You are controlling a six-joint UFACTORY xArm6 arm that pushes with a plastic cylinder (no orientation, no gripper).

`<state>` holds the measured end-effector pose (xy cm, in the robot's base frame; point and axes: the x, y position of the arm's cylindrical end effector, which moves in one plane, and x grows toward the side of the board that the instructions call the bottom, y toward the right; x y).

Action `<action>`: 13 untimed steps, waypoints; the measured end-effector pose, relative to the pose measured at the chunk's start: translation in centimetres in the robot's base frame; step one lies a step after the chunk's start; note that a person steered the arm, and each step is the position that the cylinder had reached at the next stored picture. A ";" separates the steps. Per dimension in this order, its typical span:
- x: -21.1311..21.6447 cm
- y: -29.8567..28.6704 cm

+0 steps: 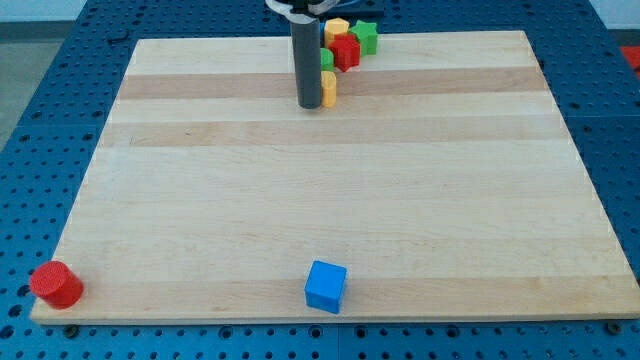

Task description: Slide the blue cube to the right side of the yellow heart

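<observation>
Blue cube [326,286] at bottom edge; my tip [309,105] far, w/ top cluster.

The blue cube [326,286] sits flat near the view's bottom edge, well apart from the yellow block [336,28] at the top.

The counter [330,190] is pale, smooth, matt wood with visible grain; the blue cube [326,286] looks like matt plastic.
</observation>
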<state>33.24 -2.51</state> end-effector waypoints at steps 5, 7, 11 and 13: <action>-1.0 5.0; -4.3 5.6; 21.2 6.4; 26.7 7.2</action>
<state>59.90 4.73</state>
